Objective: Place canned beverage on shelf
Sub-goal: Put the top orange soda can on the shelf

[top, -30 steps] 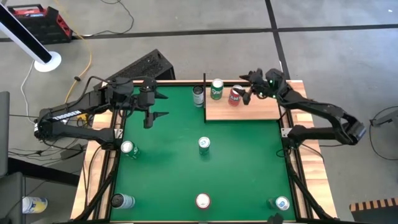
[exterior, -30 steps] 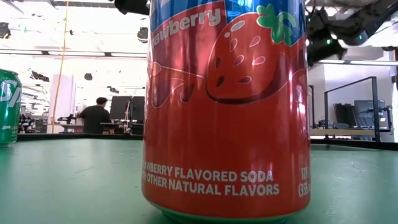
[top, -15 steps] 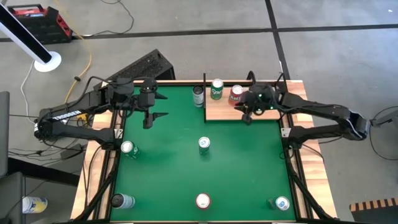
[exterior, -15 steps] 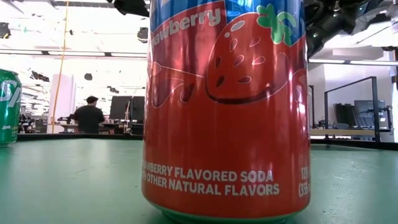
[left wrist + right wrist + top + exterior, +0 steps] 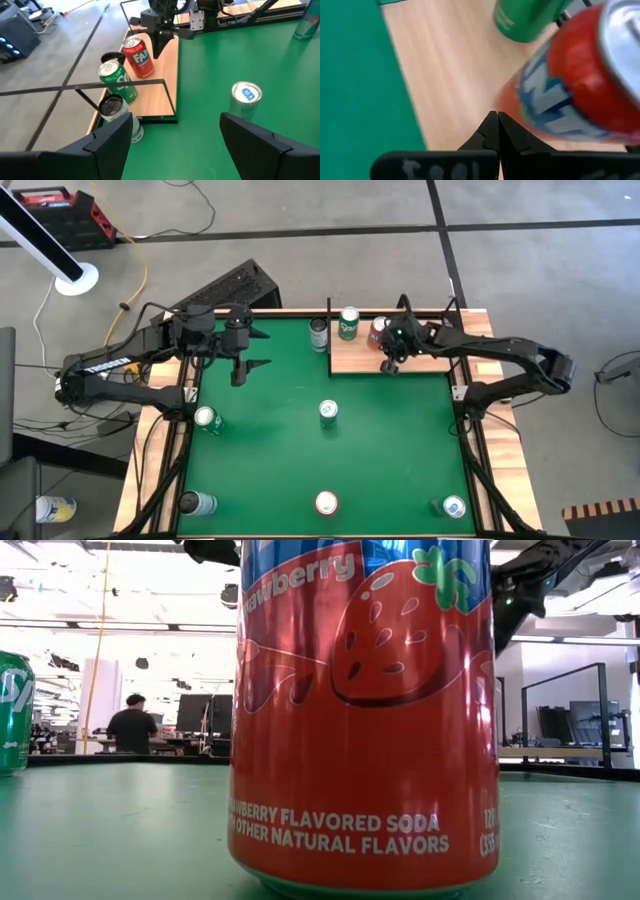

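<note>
Two cans, red and green, stand on the shelf; others remain off it. Right gripper beside red can, fingers closed, empty; left gripper open.

Lab — open hall, monitors, person at bench.
</note>
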Controlling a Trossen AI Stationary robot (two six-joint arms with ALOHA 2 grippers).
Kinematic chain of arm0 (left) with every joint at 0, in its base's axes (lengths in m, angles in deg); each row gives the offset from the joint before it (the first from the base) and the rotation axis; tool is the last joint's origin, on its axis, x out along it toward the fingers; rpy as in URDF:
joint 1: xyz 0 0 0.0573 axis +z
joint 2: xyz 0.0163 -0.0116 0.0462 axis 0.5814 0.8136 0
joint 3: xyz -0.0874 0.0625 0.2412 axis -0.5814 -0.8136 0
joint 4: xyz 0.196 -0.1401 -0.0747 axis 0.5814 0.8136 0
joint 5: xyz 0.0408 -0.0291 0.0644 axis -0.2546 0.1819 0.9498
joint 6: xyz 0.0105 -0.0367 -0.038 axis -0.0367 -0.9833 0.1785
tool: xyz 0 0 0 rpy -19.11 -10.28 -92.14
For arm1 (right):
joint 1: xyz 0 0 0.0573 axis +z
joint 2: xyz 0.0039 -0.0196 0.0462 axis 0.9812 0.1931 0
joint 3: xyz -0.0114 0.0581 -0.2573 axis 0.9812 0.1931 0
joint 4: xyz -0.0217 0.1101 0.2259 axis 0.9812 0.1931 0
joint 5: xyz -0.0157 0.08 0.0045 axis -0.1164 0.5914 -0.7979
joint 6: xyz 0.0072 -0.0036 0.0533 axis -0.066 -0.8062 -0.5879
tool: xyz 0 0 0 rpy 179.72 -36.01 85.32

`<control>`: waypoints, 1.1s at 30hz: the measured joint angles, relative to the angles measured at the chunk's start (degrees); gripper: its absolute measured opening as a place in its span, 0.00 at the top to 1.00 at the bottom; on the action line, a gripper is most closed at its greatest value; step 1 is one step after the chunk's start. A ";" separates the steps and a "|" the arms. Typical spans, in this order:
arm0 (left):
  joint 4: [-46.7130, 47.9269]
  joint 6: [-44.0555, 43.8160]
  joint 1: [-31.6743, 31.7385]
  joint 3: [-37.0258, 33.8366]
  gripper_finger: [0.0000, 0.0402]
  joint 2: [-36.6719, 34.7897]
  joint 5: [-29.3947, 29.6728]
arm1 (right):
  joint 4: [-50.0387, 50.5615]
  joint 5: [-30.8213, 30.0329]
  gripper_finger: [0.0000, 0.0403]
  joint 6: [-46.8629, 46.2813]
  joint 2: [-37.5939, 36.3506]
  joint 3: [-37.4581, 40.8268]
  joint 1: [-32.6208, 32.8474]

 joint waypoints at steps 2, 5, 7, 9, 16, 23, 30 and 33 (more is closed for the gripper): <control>-0.48 -0.02 0.00 0.00 0.29 0.00 0.55 | -0.41 -0.07 0.96 0.56 0.09 0.00 -1.16; -1.16 -0.02 0.01 0.00 0.29 0.00 0.69 | -1.38 -0.14 0.94 1.35 0.06 0.00 -2.51; -1.24 -0.02 0.02 0.00 0.29 0.00 0.81 | -1.52 -0.13 0.94 1.93 0.02 0.00 -3.47; -1.48 -0.02 0.02 0.00 0.29 0.00 0.84 | -1.78 -0.13 0.95 3.03 -0.01 0.00 -4.54; -1.52 -0.07 0.01 0.00 0.29 0.00 0.81 | -4.59 -0.15 0.94 4.58 0.01 0.00 -7.14; -1.32 -0.09 0.02 0.00 0.29 0.00 0.81 | -4.03 0.55 0.95 3.85 0.01 0.00 -7.04; -1.14 0.15 0.01 0.00 0.29 0.00 0.85 | -5.15 0.60 0.95 3.80 0.01 0.00 -3.70; -1.34 0.15 0.02 0.00 0.29 0.00 0.88 | -6.83 -1.33 0.95 3.82 0.01 0.00 -3.78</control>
